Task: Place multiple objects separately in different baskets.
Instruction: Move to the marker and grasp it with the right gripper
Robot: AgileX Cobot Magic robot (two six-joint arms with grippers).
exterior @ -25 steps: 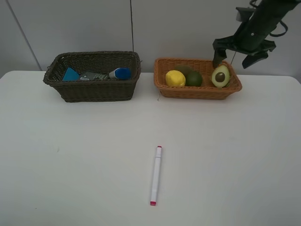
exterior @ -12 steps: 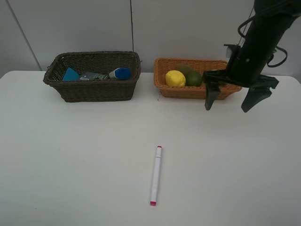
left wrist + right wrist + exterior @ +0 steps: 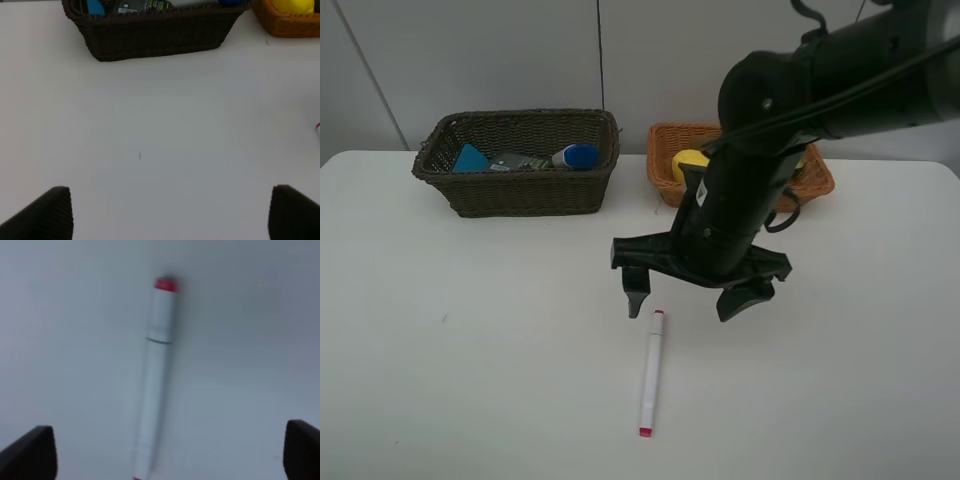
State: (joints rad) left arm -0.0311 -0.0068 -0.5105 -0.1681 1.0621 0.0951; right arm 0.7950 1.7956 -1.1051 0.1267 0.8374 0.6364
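Observation:
The white pink-tipped marker (image 3: 651,372) lies on the white table (image 3: 470,350) near the front middle; the right wrist view shows it (image 3: 155,370) lying between the fingers. My right gripper (image 3: 687,298) is open and empty, hovering just beyond the marker's far end. The dark brown basket (image 3: 520,190) holds a blue block (image 3: 470,158), a dark green bottle (image 3: 520,160) and a white blue-capped bottle (image 3: 575,155). The orange basket (image 3: 658,170) holds the yellow lemon (image 3: 684,160); my right arm hides its other contents. My left gripper (image 3: 172,215) is open and empty over bare table.
The two baskets stand side by side along the table's back edge, by a grey wall. In the left wrist view the dark basket (image 3: 155,35) and the orange basket (image 3: 285,25) lie ahead. The right arm crosses above the orange basket.
My right arm has swung from the orange basket forward and left to above the marker, still open. The avocado stayed in the orange basket.

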